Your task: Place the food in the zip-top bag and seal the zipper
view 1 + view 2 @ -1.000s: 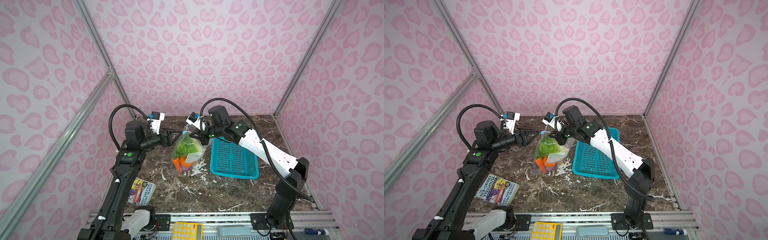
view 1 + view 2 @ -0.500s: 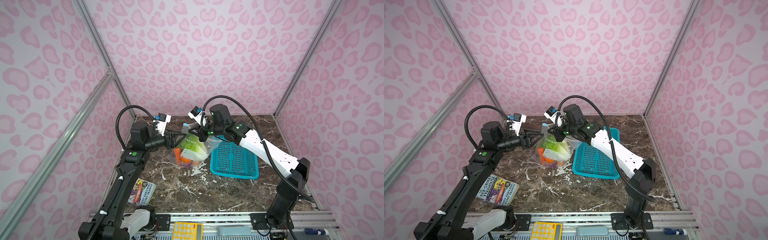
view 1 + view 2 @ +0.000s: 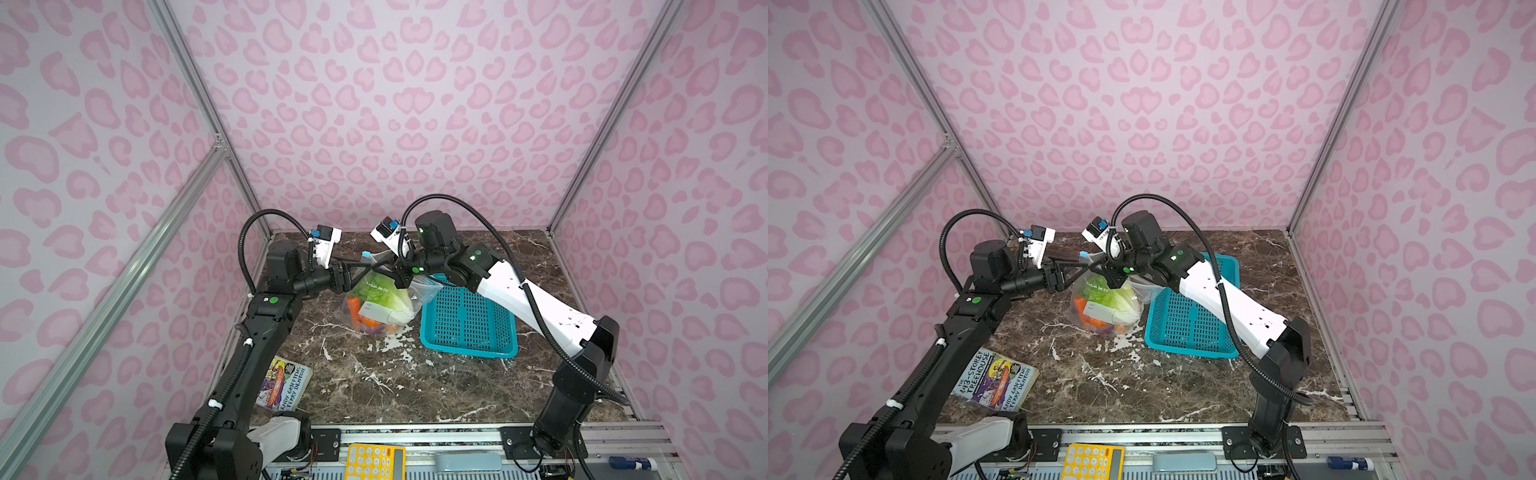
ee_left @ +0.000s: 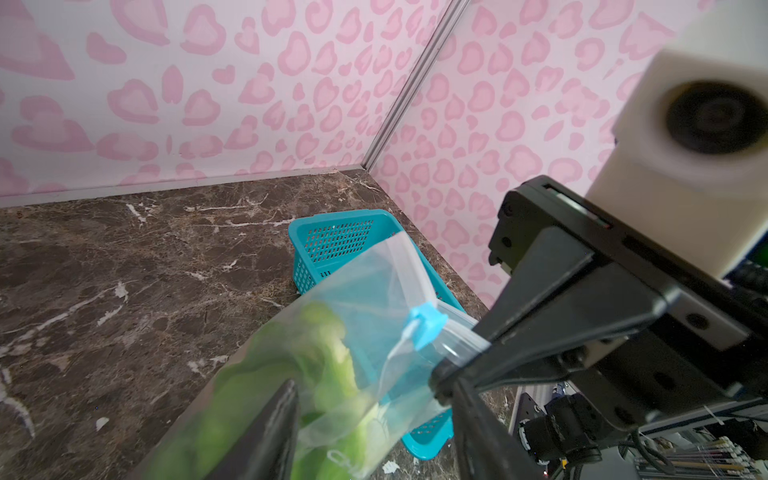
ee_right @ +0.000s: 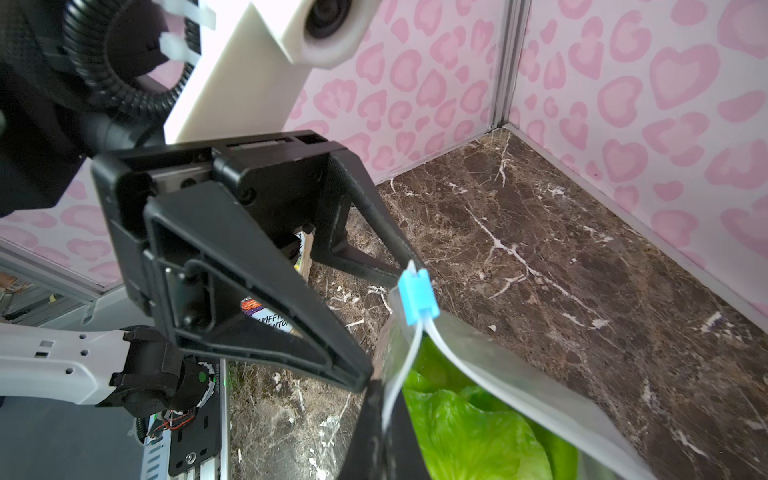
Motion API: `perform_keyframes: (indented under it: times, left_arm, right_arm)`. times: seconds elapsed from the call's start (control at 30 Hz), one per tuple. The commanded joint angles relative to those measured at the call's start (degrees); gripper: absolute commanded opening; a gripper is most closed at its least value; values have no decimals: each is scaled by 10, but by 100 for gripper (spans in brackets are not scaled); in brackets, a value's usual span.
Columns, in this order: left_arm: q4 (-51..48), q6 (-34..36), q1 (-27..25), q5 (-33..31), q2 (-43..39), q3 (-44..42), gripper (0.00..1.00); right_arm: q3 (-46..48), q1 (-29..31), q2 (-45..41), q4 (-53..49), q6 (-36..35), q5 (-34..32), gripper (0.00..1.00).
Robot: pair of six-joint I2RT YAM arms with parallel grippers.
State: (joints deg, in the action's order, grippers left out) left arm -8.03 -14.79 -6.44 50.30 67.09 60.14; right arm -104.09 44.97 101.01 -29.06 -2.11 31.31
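The clear zip-top bag (image 3: 384,305) hangs mid-table above the marble with the food inside: green-white cabbage (image 3: 380,291), carrot (image 3: 353,305) and small orange pieces. My right gripper (image 3: 384,266) is shut on the zipper strip (image 5: 405,365), just past the blue slider tab (image 5: 417,295). From the left, my open left gripper (image 3: 365,269) straddles the bag's top; in the left wrist view its fingers (image 4: 274,432) stand wide apart with the film between them. The slider (image 4: 426,322) sits near one left fingertip (image 5: 409,264). The bag mouth gapes beside the slider.
A teal perforated basket (image 3: 469,320) stands right of the bag. A paperback book (image 3: 284,384) lies front left by the left arm. A yellow calculator (image 3: 374,461) sits on the front rail. Pink walls close three sides.
The left arm has dipped slightly, its fingers staying at the bag's top by the slider and closing a little. The right gripper has stayed shut on the bag, shifting it slightly.
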Motion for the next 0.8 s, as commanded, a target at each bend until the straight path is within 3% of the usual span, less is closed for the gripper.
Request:
perform_keyframes:
  times: [0.0, 0.37, 0.57, 0.77]
  left_arm:
    - [27, 10, 1, 22, -2, 3, 58]
    - [70, -22, 1, 39, 34, 10, 37]
    - [80, -27, 1, 46, 30, 5, 4]
    - [81, -30, 1, 54, 24, 2, 4]
  right_arm:
    - [6, 3, -5, 13, -7, 16, 0]
    - [31, 5, -13, 22, -10, 14, 0]
    - [25, 5, -6, 15, -16, 6, 0]
    - [12, 4, -4, -10, -36, -11, 0]
